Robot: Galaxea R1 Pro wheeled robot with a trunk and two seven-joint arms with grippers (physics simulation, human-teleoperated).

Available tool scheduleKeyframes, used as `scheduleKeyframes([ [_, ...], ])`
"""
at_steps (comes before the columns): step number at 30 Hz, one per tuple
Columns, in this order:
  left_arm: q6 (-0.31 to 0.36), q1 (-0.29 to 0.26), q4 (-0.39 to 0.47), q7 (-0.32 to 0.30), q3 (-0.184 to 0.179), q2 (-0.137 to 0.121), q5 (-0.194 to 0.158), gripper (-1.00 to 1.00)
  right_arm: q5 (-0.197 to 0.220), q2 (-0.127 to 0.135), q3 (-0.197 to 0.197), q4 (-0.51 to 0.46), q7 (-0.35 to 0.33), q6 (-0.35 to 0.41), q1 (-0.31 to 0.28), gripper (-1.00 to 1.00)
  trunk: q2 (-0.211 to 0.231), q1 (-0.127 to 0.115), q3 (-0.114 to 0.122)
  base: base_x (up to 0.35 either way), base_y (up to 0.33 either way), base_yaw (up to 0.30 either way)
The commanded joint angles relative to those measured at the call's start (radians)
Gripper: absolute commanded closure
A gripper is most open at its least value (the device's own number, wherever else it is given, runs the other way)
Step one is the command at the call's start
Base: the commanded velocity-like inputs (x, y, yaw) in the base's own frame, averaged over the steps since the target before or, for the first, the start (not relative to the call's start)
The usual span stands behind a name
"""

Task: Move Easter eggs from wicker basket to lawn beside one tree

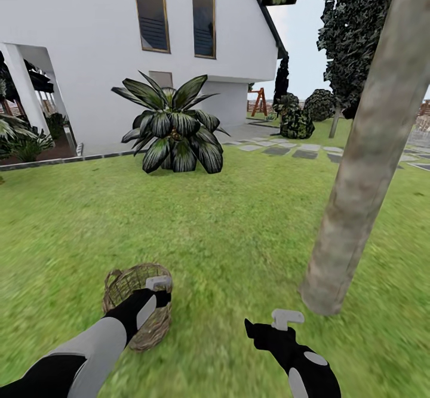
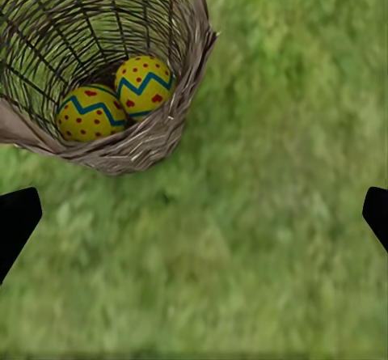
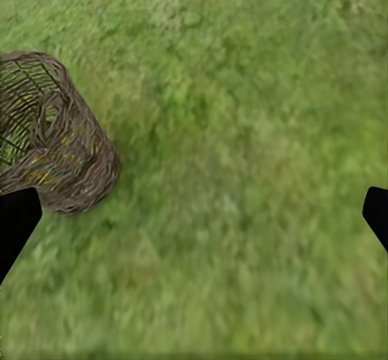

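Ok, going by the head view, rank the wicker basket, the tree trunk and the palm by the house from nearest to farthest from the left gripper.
1. The wicker basket: right under the left gripper, on the lawn at the near left.
2. The tree trunk: off to the right, rooted in the grass beyond the right gripper.
3. The palm: far ahead, beside the white house.

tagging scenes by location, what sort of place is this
A simulated garden beside a house: mown lawn, a white house, a bare tree trunk and a wicker basket on the grass.
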State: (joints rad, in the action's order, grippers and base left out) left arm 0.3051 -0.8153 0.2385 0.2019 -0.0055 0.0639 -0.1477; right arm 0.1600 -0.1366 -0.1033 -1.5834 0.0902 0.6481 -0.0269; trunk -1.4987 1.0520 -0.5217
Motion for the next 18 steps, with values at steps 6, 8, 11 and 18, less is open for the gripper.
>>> scheduleKeyframes([
  [6, 0.008, 0.0, 0.005, -0.006, 0.002, -0.003, -0.011, -1.0, 0.011, 0.0, -0.001, -0.001, 0.01, 0.004, -0.001, -1.0, 0.042, -0.023, 0.018, 0.0, 0.0, 0.0],
  [8, 0.03, -0.001, 0.004, -0.01, 0.001, -0.004, -0.01, -1.0, 0.012, 0.0, -0.001, -0.001, 0.01, 0.004, -0.001, -1.0, 0.056, -0.031, 0.024, 0.0, 0.0, 0.0],
  [11, 0.143, -0.011, 0.024, -0.012, -0.001, -0.01, -0.015, -1.0, 0.012, 0.0, -0.002, 0.0, 0.01, 0.004, -0.001, -1.0, 0.077, -0.042, 0.033, 0.0, 0.0, 0.0],
  [18, 0.324, -0.078, 0.076, -0.006, 0.003, -0.029, -0.018, -1.0, 0.013, 0.0, -0.003, 0.0, 0.01, -0.001, -0.001, -1.0, 0.126, -0.069, 0.055, 0.0, 0.0, 0.0],
])
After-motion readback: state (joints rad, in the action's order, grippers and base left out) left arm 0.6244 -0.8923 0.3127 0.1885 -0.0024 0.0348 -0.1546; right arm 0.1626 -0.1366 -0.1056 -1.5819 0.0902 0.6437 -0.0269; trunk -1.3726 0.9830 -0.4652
